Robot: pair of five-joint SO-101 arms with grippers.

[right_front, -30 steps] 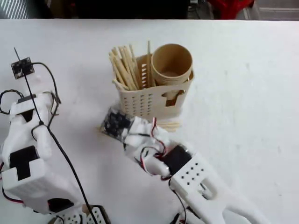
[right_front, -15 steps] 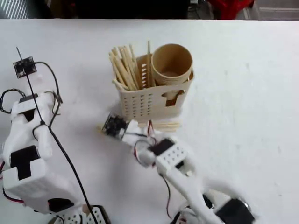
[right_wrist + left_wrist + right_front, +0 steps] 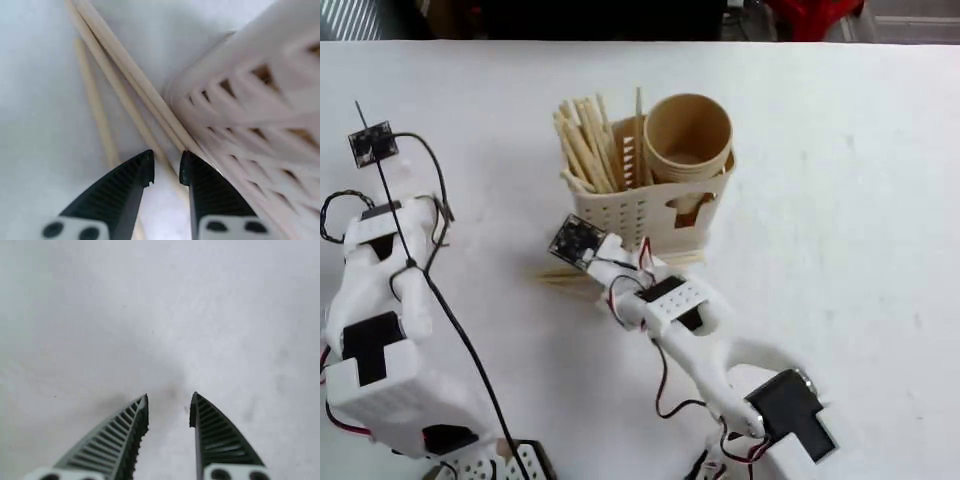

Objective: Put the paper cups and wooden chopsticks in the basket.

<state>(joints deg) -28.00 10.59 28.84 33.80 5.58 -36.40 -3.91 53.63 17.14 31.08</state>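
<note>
Cups (image 3: 688,135) are stacked in the basket (image 3: 640,215), right compartment. A bundle of chopsticks (image 3: 585,145) stands in the left one. What's left is the loose sticks (image 3: 565,275), flat on the table (image 3: 840,200) along the basket's near wall.

Right gripper (image 3: 166,162) is low at the foot of that wall. Its jaws are a narrow gap apart with nothing clamped. In the right wrist view a pair of sticks (image 3: 131,75) lies tight against the basket wall (image 3: 250,115), running under the jaw tips. One single stick (image 3: 97,105) lies just off to the side, apart from the pair.

Left gripper (image 3: 169,402) is over bare table, jaws slightly apart and empty.

Handling, my read:
- The sticks are light, stiff, thin and smooth. They'll roll or skate if nudged sideways rather than pinched square.
- They lie flat on the table, so there's no room under them. The fingers have to straddle a stick and close across its width, tips right down at the table.
- The pair against the wall is awkward because the basket blocks the finger on that side. The single stick is the easier first grab, or drag the pair clear first.
- Take hold near mid-length. An end grip lets the stick droop and pivot in the jaws, which makes it harder to tip into the compartment.
- The jaw gap looks tight for straddling, so open wider before closing.
- The basket looks like light plastic and a push from the gripper could slide it.
- The cups are thin-walled and crush easily, so keep clear of them when dropping sticks in.
</note>
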